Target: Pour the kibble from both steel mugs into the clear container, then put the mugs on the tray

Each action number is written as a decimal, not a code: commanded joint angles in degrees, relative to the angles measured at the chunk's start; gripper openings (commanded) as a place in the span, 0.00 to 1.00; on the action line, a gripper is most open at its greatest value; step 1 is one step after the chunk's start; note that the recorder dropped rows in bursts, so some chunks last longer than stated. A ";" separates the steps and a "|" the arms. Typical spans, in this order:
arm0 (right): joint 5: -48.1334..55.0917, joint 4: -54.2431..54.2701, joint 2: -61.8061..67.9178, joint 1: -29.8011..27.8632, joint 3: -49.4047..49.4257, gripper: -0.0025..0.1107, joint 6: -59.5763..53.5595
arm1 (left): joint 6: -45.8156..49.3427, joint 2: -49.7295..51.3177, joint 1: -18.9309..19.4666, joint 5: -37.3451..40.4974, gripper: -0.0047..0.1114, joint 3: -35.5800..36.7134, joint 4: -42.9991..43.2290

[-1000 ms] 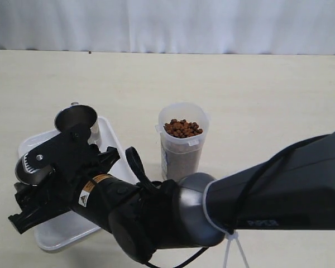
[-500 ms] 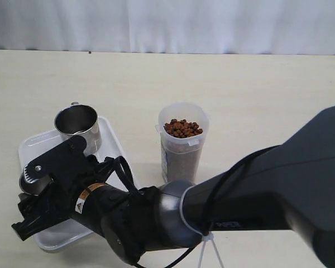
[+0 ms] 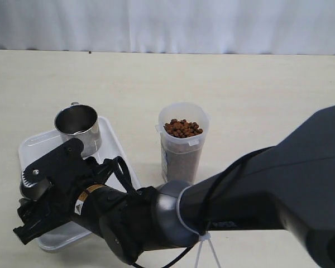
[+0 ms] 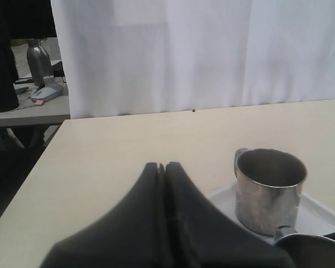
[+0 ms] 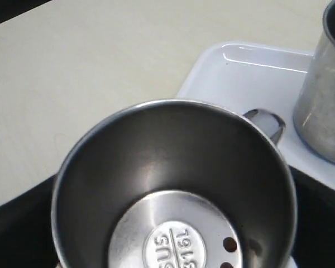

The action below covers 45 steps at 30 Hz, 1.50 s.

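the left jaws are pressed together with nothing between them, above the counter [image 4: 100,162] beside the tray [image 4: 324,215]. one steel mug [image 3: 78,129] is stood upright on the tray's far corner. the second steel mug [image 5: 173,190] is flanked by the right jaws over the tray; whether it is gripped cannot be told. the kibble [image 3: 182,128] is heaped in the clear container [image 3: 182,153], set on the counter near the tray.

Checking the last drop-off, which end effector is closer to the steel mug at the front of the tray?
Right. The right end effector straddles that mug over the tray; the left end effector, shut, hangs apart from it, off the tray's side.
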 commanded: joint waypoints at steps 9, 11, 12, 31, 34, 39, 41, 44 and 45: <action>2.70 0.01 -3.74 0.00 -0.14 0.78 -3.42 | 0.12 -0.16 -0.48 -0.79 0.04 0.14 0.05; 4.37 0.01 -5.69 0.00 -0.14 0.78 -3.42 | 0.12 -0.16 -0.48 -0.79 0.04 0.14 0.05; 5.02 0.01 -6.82 0.00 -0.14 0.78 -3.42 | 0.12 -0.16 -0.48 -0.79 0.04 0.14 0.05; 17.15 -0.32 -42.27 0.00 11.64 0.06 -11.16 | 0.12 -0.16 -0.48 -0.79 0.04 0.14 0.05; 13.42 2.41 -50.69 0.00 19.84 0.06 -11.02 | 0.12 -0.16 -0.48 -0.79 0.04 0.14 0.05; 11.79 4.32 -65.41 0.00 32.80 0.06 -13.51 | 0.12 -0.16 -0.48 -0.79 0.04 0.14 0.05; 11.92 4.32 -70.82 0.00 37.11 0.06 -13.51 | 0.12 -0.16 -0.48 -0.79 0.04 0.14 0.05; 12.18 4.32 -77.59 0.00 41.88 0.06 -13.51 | 0.12 -0.16 -0.48 -0.79 0.04 0.14 -0.05; 12.18 4.32 -79.28 0.00 42.96 0.06 -13.51 | 0.12 -0.16 -0.48 -0.79 0.04 0.14 -0.05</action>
